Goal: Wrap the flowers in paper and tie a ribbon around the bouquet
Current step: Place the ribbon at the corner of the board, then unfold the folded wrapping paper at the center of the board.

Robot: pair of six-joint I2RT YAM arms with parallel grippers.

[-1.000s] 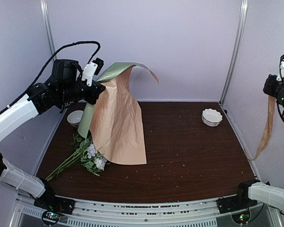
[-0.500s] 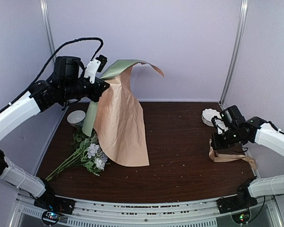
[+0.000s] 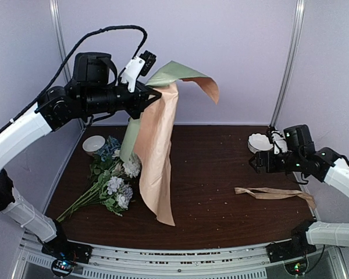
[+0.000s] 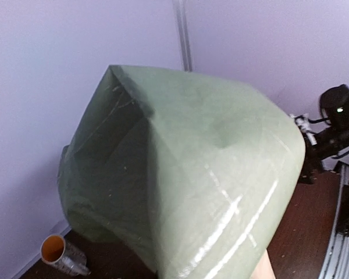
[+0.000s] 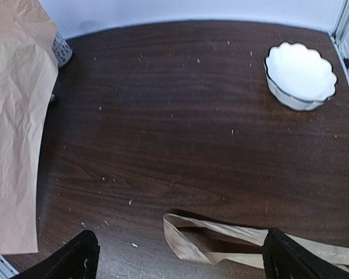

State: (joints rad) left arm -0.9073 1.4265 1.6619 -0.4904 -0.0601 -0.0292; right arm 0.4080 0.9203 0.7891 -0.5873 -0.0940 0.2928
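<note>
- The paper [image 3: 157,157]: kraft tan on its hanging face, sage green along the top fold. From my left wrist the green face is glossy, streaked with pale highlights.
- The flowers [image 3: 115,186]: white, pale pink and lavender-blue blooms over green leaves and thin green stems.
- The ribbon [image 3: 273,193]: plain beige-tan.
- The table [image 3: 221,163]: dark brown wood grain, flecked with pale specks.
- The bowl [image 3: 260,143]: white, with a thin dark rim line.
- The cup [image 4: 57,253]: orange inside; outside apparently a dark-on-white pattern, too blurred to read.
- The walls [image 3: 221,58]: pale lilac.
- My right gripper [image 5: 183,264]: black fingers [image 5: 81,258].
</note>
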